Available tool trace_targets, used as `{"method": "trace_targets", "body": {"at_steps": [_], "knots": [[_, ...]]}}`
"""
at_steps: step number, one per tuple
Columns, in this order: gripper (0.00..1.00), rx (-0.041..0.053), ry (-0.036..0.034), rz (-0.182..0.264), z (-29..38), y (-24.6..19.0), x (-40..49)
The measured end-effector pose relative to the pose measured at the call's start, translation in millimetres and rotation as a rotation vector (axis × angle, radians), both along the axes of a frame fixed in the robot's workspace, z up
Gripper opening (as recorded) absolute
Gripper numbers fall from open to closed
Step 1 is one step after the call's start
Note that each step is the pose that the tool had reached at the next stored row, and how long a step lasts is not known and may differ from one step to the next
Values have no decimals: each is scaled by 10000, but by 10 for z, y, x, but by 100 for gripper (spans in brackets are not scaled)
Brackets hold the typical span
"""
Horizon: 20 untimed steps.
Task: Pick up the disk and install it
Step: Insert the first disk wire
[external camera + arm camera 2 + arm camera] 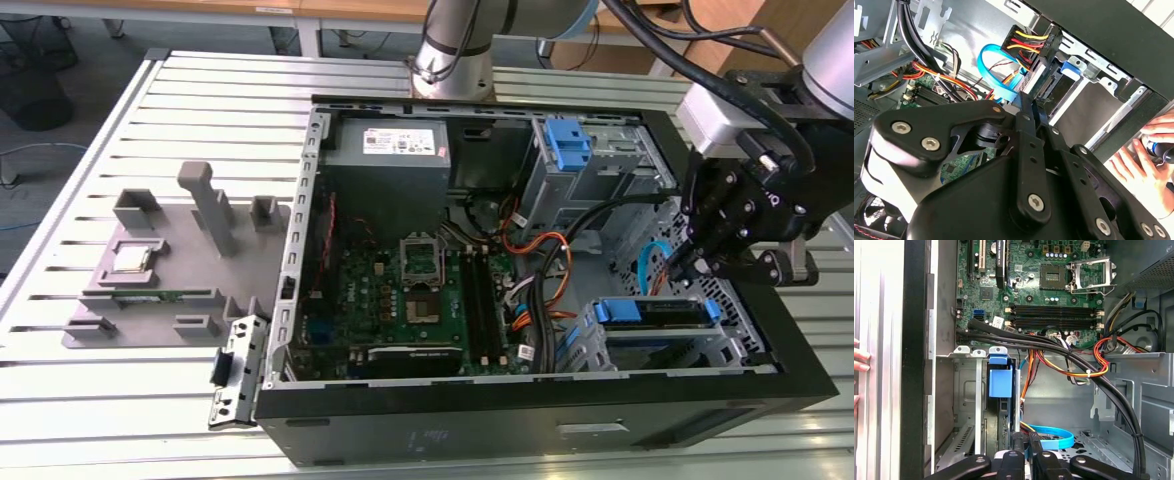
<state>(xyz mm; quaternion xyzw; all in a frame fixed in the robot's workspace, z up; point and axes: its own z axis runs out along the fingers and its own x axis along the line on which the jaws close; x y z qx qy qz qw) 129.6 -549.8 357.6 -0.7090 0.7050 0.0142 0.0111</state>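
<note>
Exterior view: the black two-finger gripper (691, 266) hangs at the exterior view's right, over the lower-right drive bay (742, 318) of the open black computer case (534, 425), where the silver disk (650, 312) in its blue plastic carrier sits. Second wrist view: the fingers (1027, 120) are drawn nearly together, most likely grasping something, just beside a black cable plug (1046, 47). First wrist view: the disk (1000, 382) stands edge-on in the bay.

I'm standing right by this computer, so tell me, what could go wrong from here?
The gripper is at the case's opening by the disk, with the blue cable and coloured wires close by; it could snag them. A hand is at the case edge near the arm and might get bumped.
</note>
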Motion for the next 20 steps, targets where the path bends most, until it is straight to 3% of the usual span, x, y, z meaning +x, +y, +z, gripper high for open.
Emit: {"method": "trace_targets", "body": {"at_steps": [4,10,17,20], "knots": [[16,-3,-6,-2,0,0,-5],[16,-2,-222,30,-13,-27,-78],[16,-1,-769,33,-35,-81,-129],[16,-4,-916,32,-51,-94,-178]]}}
